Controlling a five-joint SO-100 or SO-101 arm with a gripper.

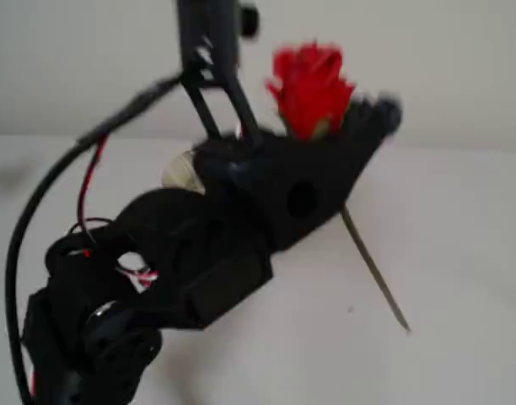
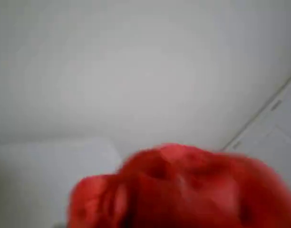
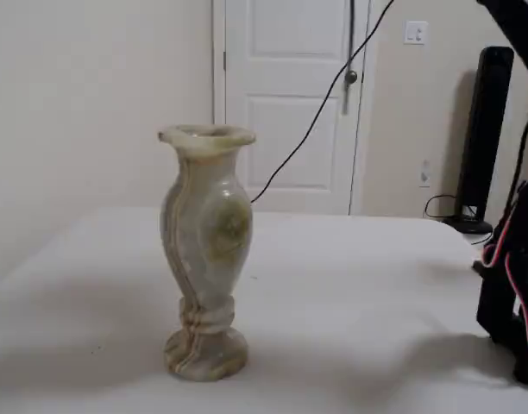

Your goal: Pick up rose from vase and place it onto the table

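My jaws [image 1: 346, 126] are pinching the rose [image 1: 310, 89] just under the bud, well clear of the vase [image 3: 204, 250]. Bud sits above my black jaws in a fixed view; the stem [image 1: 374, 270] runs down and to the right below them, tilted, tip hanging above the white surface [image 1: 460, 253], not touching as far as I can tell. Wrist view is blurred: red petals fill its lower edge, pale wall behind. In a fixed view the vase stands upright on the surface, mouth empty, my arm [image 3: 510, 276] well off to its right.
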